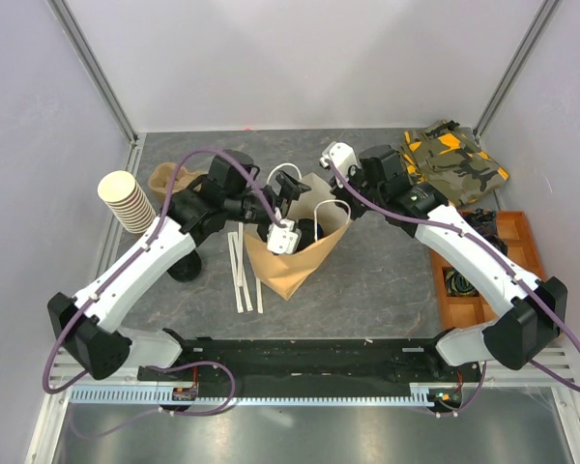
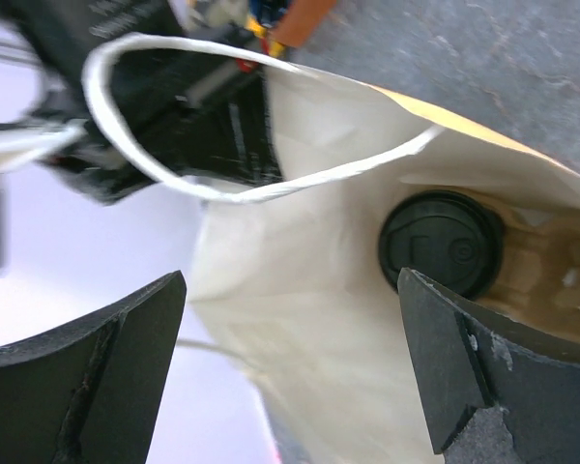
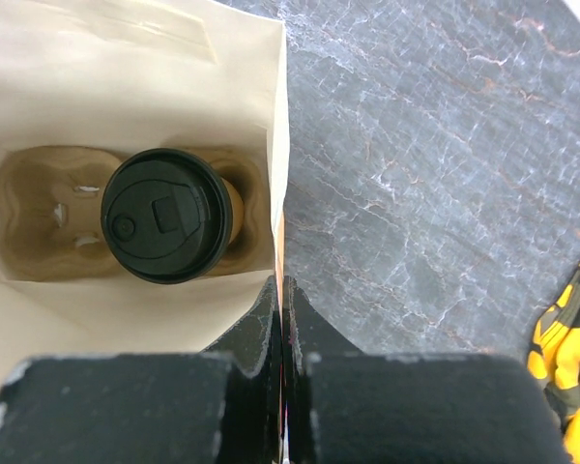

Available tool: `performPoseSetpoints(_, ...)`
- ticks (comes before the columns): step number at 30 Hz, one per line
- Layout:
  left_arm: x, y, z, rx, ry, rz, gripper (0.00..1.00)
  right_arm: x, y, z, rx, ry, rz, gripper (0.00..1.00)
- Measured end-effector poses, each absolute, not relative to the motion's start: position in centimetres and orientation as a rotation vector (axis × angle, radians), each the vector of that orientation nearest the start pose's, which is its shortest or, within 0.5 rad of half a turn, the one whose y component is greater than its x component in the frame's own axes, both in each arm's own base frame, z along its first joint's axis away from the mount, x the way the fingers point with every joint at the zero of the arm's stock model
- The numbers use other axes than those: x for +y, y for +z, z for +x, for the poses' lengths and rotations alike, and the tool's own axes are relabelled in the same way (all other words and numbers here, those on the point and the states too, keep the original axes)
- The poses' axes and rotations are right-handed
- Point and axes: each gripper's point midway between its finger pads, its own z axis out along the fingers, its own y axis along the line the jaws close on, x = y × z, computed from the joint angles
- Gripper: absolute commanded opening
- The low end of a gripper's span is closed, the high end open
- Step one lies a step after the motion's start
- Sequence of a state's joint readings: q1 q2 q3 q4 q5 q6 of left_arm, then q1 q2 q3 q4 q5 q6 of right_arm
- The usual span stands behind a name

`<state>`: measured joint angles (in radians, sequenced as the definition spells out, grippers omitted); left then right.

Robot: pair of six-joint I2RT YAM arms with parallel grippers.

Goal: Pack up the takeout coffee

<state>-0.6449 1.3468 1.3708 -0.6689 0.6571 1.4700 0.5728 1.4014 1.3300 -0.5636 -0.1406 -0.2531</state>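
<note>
Tools: left tool [image 2: 290, 290] wide, empty, at bag [image 2: 300, 319] mouth; right tool [image 3: 282, 290] closed, looks pinched on bag rim.
Coffee [image 3: 166, 215]: upright in carrier [image 3: 39, 208], deep in bag.
Direction: below left tool, toward its right finger.
Axis: vertical.
Nearer arm: left, judged.
Hidden: cup wall barely shows; pinch contact unclear.

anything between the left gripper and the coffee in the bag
Nothing visible. The open left gripper faces the takeout coffee, seated in the carrier inside the paper bag; the bag's white handle arcs beside its lid, not across.
</note>
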Motion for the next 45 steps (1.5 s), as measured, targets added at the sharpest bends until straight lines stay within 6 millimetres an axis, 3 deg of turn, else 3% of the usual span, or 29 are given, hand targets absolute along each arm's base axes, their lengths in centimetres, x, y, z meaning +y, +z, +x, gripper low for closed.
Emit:
performPoseSetpoints(9, -29.7, 34.1, 25.9, 0.559, -0.186, 1.762, 1.00, 22.7, 23.8, 32.6, 1.921, 0.307, -1.043, 0.00)
performPoseSetpoints(16, -29.5, 35.5, 25.9, 0.545, -0.184, 1.628, 1.00, 22.6, 24.0, 31.3, 1.842, 0.316, -1.149, 0.00)
performPoseSetpoints(27, -29.7, 40.7, 26.2, 0.500, -0.202, 1.410, 1.00, 23.0, 24.7, 30.3, 1.732, 0.331, -1.277, 0.00)
performPoseSetpoints(32, -29.4, 42.0, 26.5, 0.509, -0.216, 1.351, 1.00, 22.9, 24.7, 29.7, 1.695, 0.328, -1.341, 0.00)
performPoseSetpoints(41, -28.9, 44.0, 29.9, 0.697, -0.264, 1.195, 1.00, 23.3, 24.7, 29.4, 1.648, 0.328, -1.443, 0.00)
performPoseSetpoints(45, -28.0, 44.8, 31.8, 0.792, -0.268, 1.122, 1.00, 23.6, 24.6, 30.1, 1.644, 0.319, -1.468, 0.12)
